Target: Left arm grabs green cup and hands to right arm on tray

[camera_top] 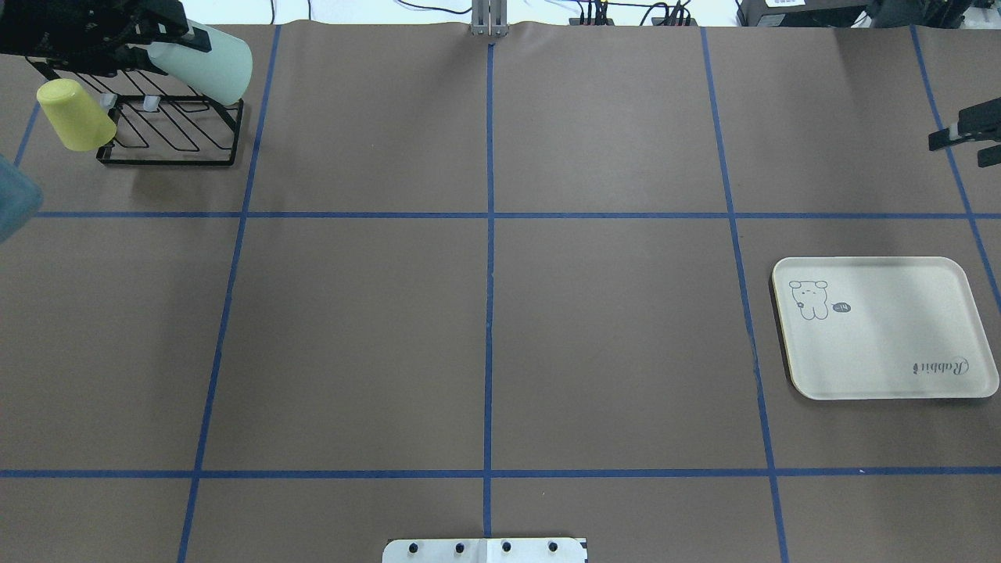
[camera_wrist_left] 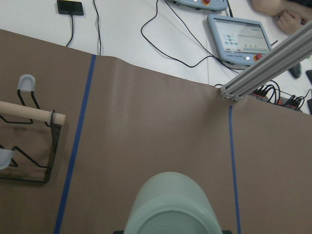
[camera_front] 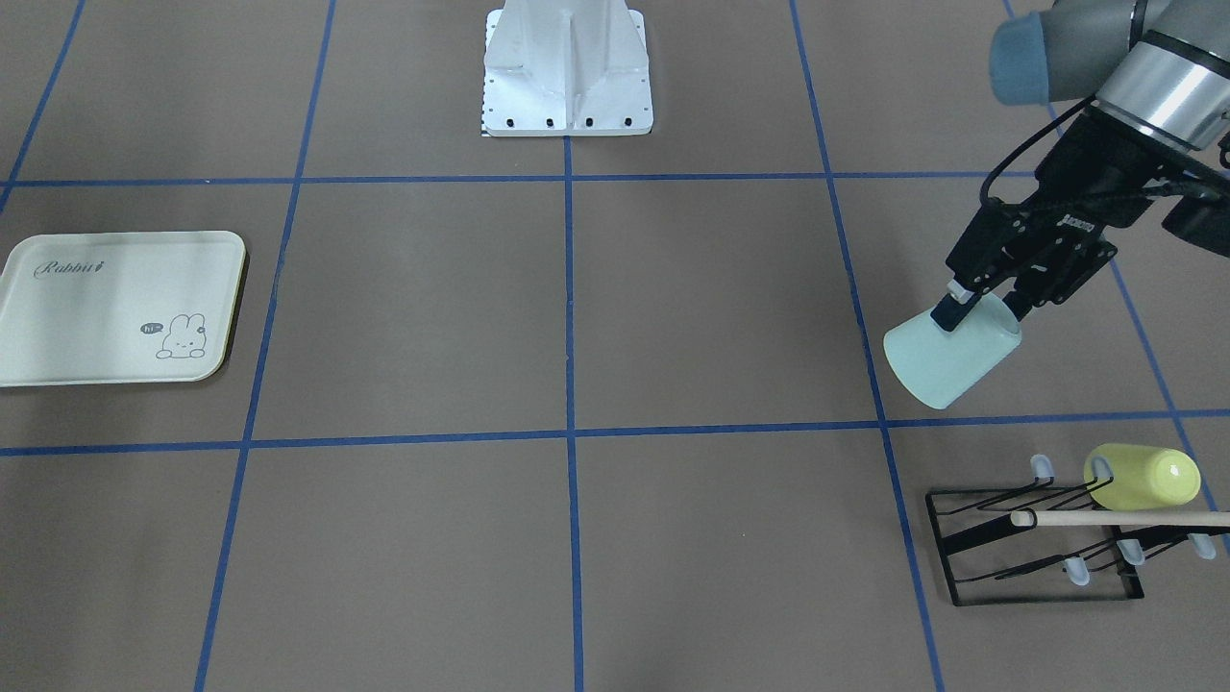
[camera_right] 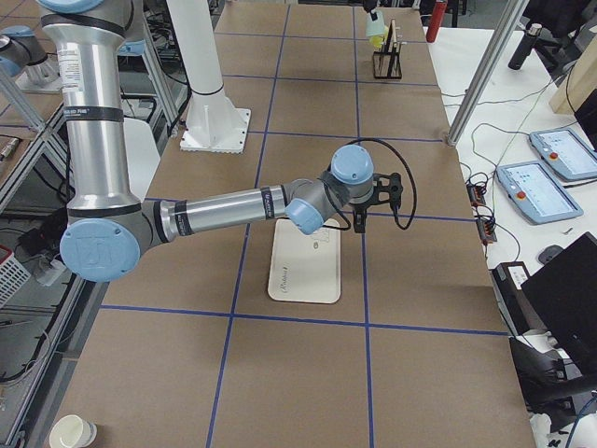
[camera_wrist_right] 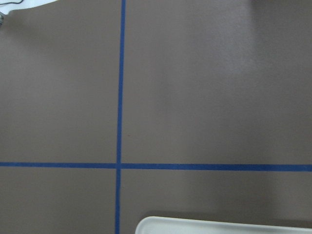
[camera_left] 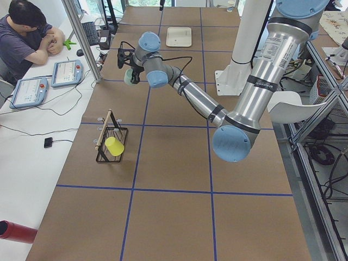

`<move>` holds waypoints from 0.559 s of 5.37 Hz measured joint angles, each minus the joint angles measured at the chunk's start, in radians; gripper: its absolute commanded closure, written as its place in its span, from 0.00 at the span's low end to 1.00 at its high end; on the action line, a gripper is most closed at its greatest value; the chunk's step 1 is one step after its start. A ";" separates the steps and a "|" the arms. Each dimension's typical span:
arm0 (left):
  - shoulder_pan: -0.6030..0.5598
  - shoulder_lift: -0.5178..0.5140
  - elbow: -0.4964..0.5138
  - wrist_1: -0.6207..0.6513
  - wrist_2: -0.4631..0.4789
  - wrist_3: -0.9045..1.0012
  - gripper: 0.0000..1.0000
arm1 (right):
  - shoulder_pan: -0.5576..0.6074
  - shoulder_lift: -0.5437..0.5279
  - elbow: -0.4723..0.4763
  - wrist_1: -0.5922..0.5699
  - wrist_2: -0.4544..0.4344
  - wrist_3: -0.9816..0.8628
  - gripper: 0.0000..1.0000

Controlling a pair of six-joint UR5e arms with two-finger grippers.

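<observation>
A black wire cup rack point(camera_front: 1038, 553) with a pale wooden rod point(camera_front: 1119, 519) along its top carries a yellow-green plastic cup point(camera_front: 1143, 478), tilted on a peg. Past the rack, a seated person point(camera_left: 24, 41) leans on a white desk point(camera_left: 32, 125).

We're looking at a robot lab: a table point(camera_top: 352, 352) gridded in blue tape point(camera_top: 489, 313), control tablets point(camera_left: 66, 72) and loose cables point(camera_wrist_left: 98, 27) alongside.
</observation>
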 measured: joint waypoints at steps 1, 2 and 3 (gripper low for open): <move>0.059 0.000 0.000 -0.129 0.003 -0.151 0.85 | -0.045 0.037 0.000 0.159 -0.005 0.226 0.00; 0.117 -0.002 0.002 -0.263 0.007 -0.278 0.85 | -0.079 0.073 0.008 0.269 -0.008 0.384 0.00; 0.164 -0.007 -0.002 -0.368 0.007 -0.371 0.85 | -0.110 0.100 0.041 0.322 -0.010 0.479 0.00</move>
